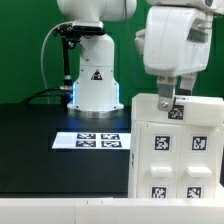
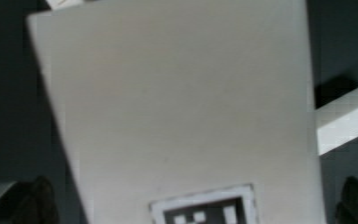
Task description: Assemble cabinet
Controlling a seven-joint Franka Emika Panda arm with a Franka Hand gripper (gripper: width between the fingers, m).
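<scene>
A large white cabinet part point(image 1: 178, 160) with several black-and-white tags fills the exterior view's lower right. My gripper point(image 1: 172, 101) hangs right over its upper edge, beside the top tag point(image 1: 178, 112). In the wrist view a broad white face of the cabinet part point(image 2: 176, 110) lies between the jaws, with a tag point(image 2: 208, 210) close to them. My gripper point(image 2: 190, 203) is open, its dark fingertips point(image 2: 9, 202) standing on either side of the panel with narrow dark gaps to its edges. Nothing is gripped.
The white robot base point(image 1: 95, 85) stands at the back of the black table point(image 1: 30, 135). The marker board point(image 1: 95, 140) lies flat in front of it. Another white piece point(image 2: 348, 118) shows beside the panel in the wrist view.
</scene>
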